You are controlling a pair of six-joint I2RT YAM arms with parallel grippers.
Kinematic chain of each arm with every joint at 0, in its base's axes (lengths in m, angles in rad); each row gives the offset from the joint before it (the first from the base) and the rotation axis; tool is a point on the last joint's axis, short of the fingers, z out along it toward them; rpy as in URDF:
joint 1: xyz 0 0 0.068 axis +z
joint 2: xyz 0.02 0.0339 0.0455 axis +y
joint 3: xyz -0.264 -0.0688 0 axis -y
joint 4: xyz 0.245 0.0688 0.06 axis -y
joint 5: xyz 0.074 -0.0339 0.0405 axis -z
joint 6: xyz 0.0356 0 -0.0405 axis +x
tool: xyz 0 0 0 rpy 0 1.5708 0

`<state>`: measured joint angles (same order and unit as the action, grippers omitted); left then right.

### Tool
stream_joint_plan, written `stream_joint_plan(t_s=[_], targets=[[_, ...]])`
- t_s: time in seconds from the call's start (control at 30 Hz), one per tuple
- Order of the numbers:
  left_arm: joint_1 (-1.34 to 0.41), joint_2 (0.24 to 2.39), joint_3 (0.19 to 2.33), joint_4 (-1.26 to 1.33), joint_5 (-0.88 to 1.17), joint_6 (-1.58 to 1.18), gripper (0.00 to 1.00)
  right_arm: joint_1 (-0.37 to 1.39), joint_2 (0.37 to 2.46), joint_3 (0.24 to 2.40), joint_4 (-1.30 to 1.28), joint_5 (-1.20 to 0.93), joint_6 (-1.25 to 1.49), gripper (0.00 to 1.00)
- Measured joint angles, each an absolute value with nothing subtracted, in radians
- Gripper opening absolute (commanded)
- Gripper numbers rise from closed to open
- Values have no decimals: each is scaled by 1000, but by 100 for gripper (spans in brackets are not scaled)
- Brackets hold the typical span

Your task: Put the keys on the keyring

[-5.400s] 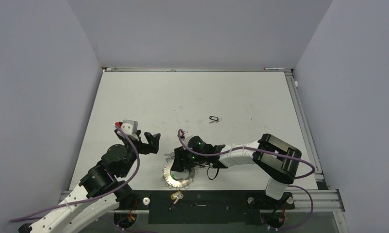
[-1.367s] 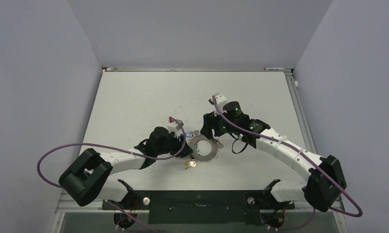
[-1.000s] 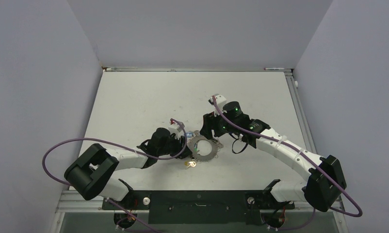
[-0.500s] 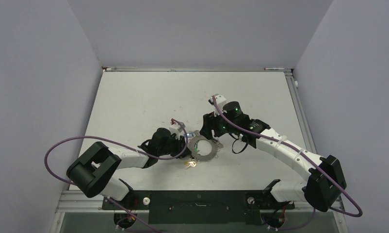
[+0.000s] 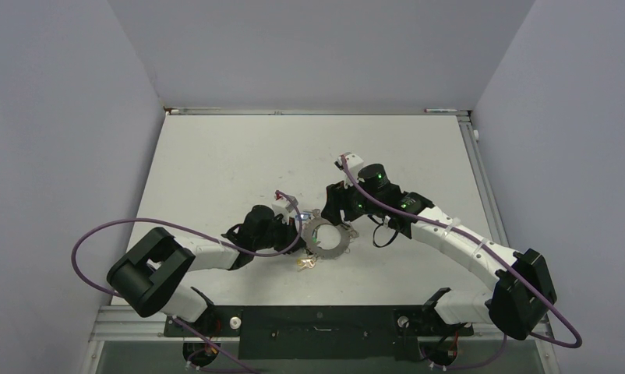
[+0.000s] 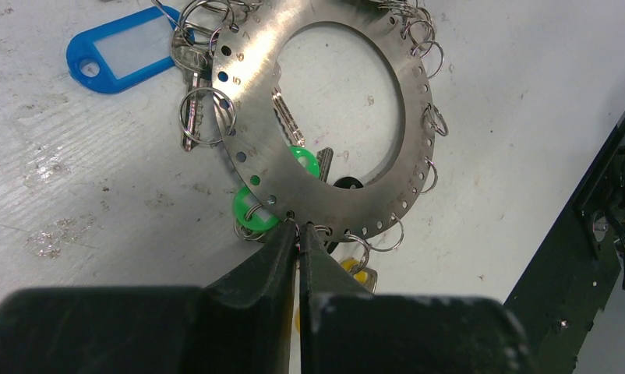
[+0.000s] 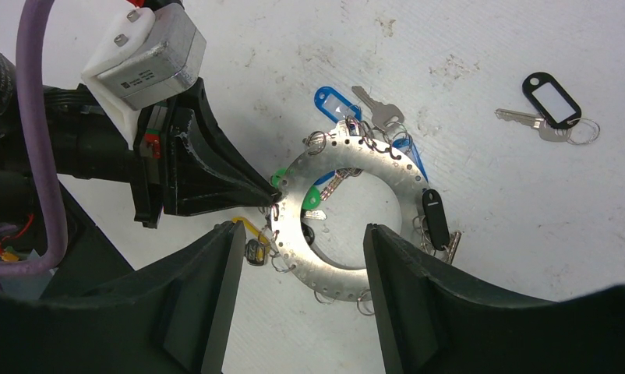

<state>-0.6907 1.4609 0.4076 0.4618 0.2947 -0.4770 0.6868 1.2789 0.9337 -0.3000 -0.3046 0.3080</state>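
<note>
Left gripper (image 6: 300,241) pinches tight on the rim of the keyring (image 6: 372,195), a stamped "5" legible, mid-table toward the near edge; right gripper (image 7: 300,238) hangs above, fingers (image 7: 204,300) spread wide, holding nothing.

Scuffed white table (image 5: 216,156), grey walls (image 5: 317,47)

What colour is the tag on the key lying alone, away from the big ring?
The tag is black with a white window, clearest in right wrist view.
</note>
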Motion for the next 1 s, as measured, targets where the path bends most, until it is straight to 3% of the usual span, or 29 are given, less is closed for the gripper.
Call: stream_joint_plan(t_s=[0.17, 0.73, 1.0], targets=[[-691, 1447, 400, 467, 297, -477, 0, 687, 1279, 933, -300, -305, 308, 59], [-694, 1053, 301, 580, 318, -513, 0, 687, 1129, 887, -221, -309, 326, 58], [-699, 977, 231, 661, 299, -512, 0, 687, 1068, 859, -148, -360, 343, 59]])
